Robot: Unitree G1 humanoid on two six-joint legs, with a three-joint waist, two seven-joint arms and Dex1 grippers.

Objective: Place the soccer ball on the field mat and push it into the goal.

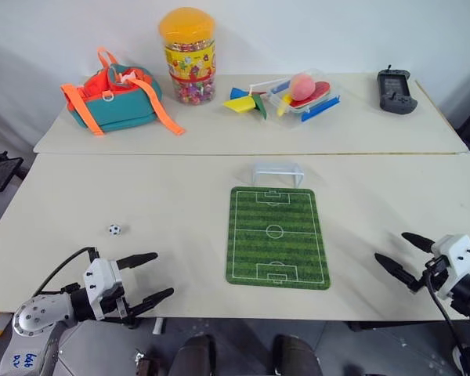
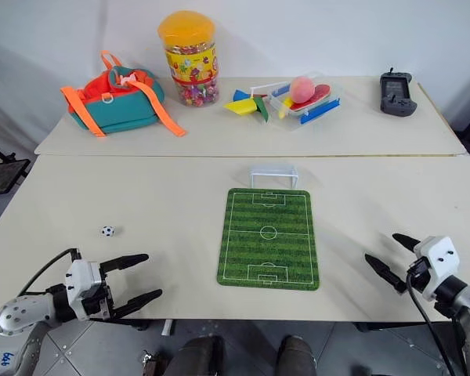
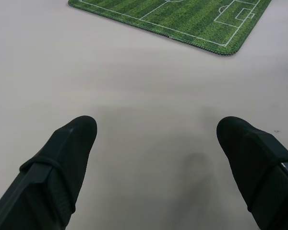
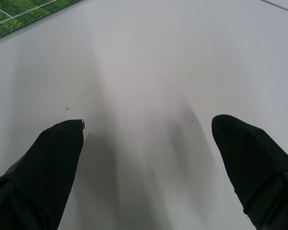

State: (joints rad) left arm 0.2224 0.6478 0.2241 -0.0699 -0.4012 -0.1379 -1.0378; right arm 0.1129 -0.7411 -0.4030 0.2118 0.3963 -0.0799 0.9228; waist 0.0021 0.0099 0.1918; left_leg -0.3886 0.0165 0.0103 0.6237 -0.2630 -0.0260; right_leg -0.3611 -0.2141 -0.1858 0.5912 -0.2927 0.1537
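Observation:
The tiny black-and-white soccer ball [image 1: 114, 229] lies on the beige table, left of the green field mat [image 1: 277, 236]. The small white goal [image 1: 277, 172] stands just beyond the mat's far end. My left gripper [image 1: 163, 275] hovers open near the front left edge, a little nearer than the ball and to its right, holding nothing. At the front right my right gripper [image 1: 390, 249] is open and empty too, well to the right of the mat. The mat's corner [image 3: 192, 19] shows beyond the left gripper's fingers [image 3: 67, 153].
On the far table sit an orange-and-teal bag [image 1: 113, 99], a candy jar with a yellow lid [image 1: 188, 56], a clear tray [image 1: 307, 97] with a pink-peach ball and coloured pieces, and a black handheld device [image 1: 396, 90]. A seam [image 1: 243, 153] divides the two tables.

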